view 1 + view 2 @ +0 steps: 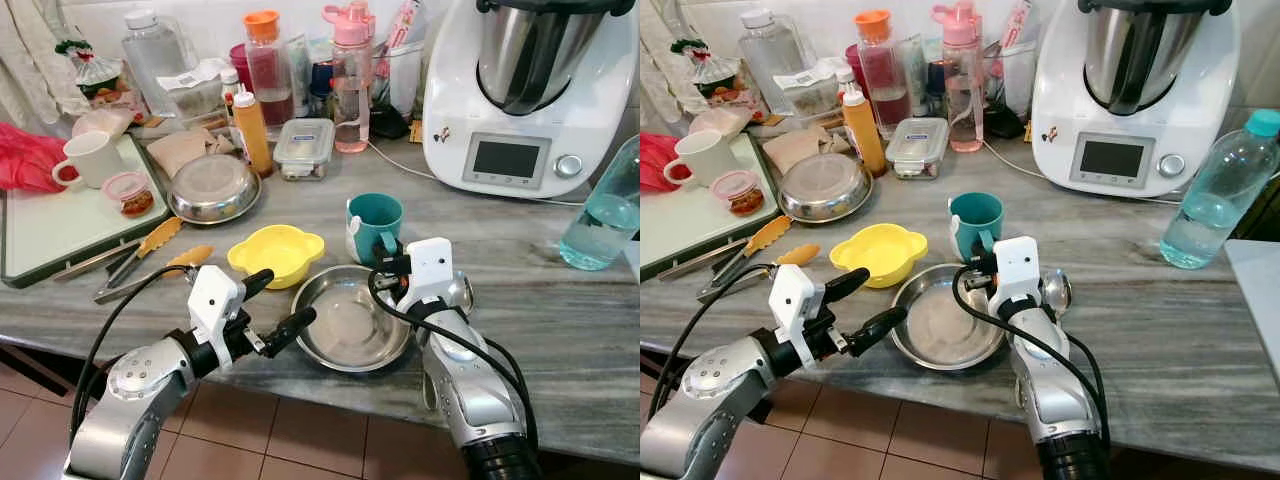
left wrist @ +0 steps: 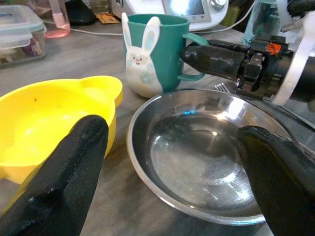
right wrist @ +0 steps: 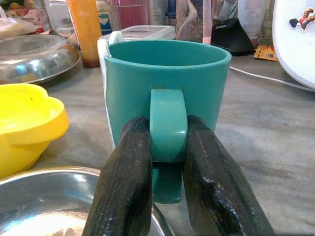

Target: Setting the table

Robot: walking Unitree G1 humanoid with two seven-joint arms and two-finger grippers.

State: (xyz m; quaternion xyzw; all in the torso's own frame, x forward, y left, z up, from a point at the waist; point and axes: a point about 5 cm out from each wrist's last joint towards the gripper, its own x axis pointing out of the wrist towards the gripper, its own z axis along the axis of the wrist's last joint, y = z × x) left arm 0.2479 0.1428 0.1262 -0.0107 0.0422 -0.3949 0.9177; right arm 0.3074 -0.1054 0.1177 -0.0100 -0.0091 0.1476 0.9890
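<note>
Teal mug point(image 1: 375, 224) stands upright on the grey stone surface point(image 1: 560, 310), just behind the empty steel bowl point(image 1: 351, 330) and beside the yellow bowl point(image 1: 276, 252). The right end effector point(image 3: 168, 147) is clenched on the mug's handle, one black finger on each side of the strap. The left end effector point(image 1: 272, 305) hovers released at the steel bowl's near rim, its fingers point(image 2: 59, 182) spread and holding nothing. The grip is narrow and sits to one side of the mug's weight, so on lifting the mug could swing or tip about the handle and slide out of the fingers. The steel bowl lies touching or almost touching the mug's base, and a low or sideways pull may knock its rim and skid it toward the surface's front edge.
</note>
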